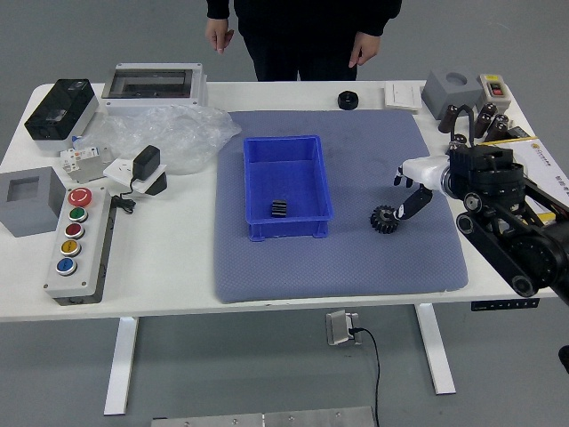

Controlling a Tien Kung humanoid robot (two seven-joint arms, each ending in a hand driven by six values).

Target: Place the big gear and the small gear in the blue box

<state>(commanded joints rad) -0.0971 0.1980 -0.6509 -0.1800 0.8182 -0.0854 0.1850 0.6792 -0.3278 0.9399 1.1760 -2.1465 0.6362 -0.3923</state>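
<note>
My right hand (404, 197) reaches in from the right, its fingers spread and holding nothing. Its fingertips hover by the right edge of a black toothed gear (384, 220) on the blue-grey mat; whether they touch it I cannot tell. The blue box (286, 178) stands left of that gear, and inside it near the front lies a small dark ridged piece (279, 208), possibly the other gear. My left hand is out of view.
A black round part (348, 100) lies at the back. At left are a button panel (80, 245), plastic wrap (178, 133) and a grey block (31, 200). A person stands at the far side, both hands hanging beside the body.
</note>
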